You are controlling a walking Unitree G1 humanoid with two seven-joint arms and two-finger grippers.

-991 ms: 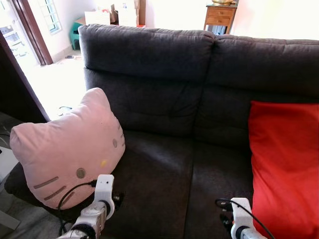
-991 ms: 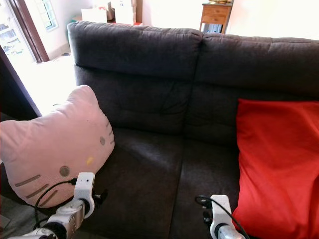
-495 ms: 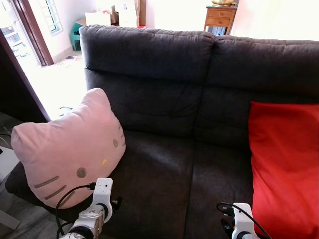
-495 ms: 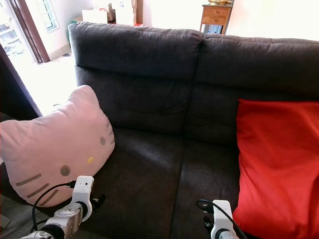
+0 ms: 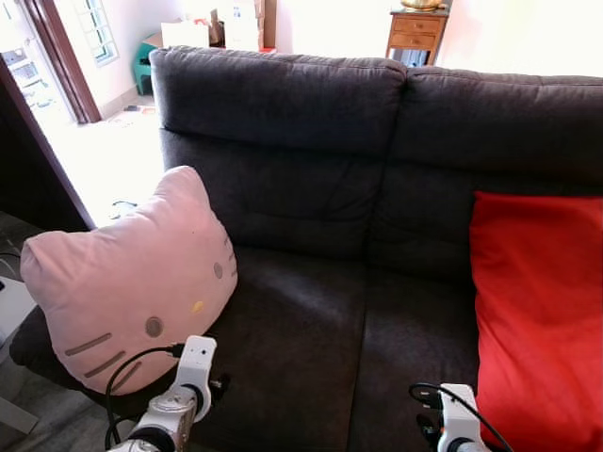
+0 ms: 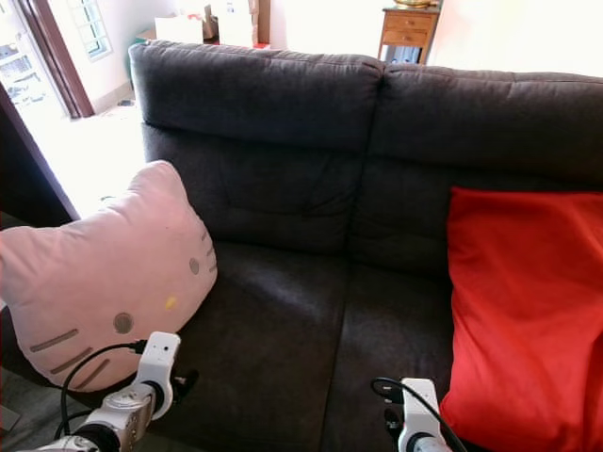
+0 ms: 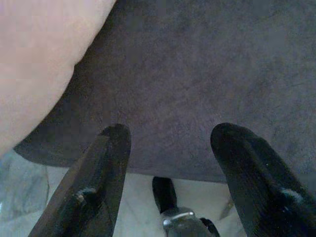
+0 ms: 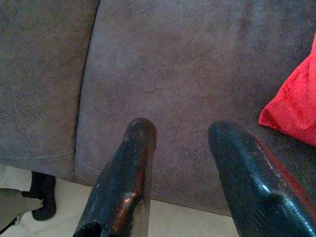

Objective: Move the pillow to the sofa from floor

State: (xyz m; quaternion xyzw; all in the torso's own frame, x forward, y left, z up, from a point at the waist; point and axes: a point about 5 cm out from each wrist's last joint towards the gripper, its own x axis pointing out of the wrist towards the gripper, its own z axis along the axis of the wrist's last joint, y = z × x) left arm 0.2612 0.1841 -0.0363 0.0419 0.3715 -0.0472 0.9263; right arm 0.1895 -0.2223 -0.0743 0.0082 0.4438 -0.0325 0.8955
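The pink cat-face pillow (image 5: pixel 132 280) sat at the dark grey fabric sofa's (image 5: pixel 377 160) left seat edge; my left end effector (image 7: pixel 170 143) and right end effector (image 8: pixel 182 136) hung wide, empty.

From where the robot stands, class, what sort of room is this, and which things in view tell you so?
Most likely a home living room. A dark sofa holds a pink cat-face pillow and a red cushion; behind it stand a small wooden side table and a sunlit doorway.
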